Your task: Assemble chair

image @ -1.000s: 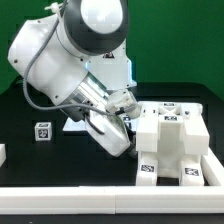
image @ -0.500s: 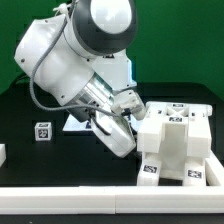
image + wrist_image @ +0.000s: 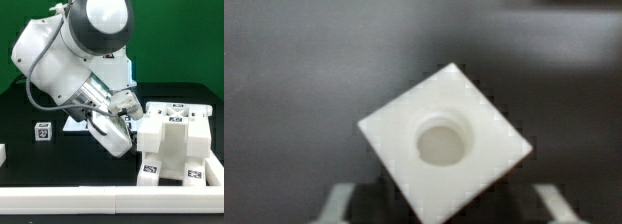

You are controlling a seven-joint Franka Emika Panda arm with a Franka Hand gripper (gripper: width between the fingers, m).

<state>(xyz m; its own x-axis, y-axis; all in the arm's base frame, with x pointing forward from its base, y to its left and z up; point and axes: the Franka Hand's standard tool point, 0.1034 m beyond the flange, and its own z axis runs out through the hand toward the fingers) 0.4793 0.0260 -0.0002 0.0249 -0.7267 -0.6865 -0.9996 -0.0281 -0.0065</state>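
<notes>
Your pincer (image 3: 126, 112) leans in at 9 o'clock of the half-built chair (image 3: 170, 140) — standing on the surface (image 3: 70, 160) at 4 o'clock in the exterior view — likely to square up a socketed white face (image 3: 441, 140) between its fingers (image 3: 342, 200), though you cannot tell whether they clamp it.
</notes>
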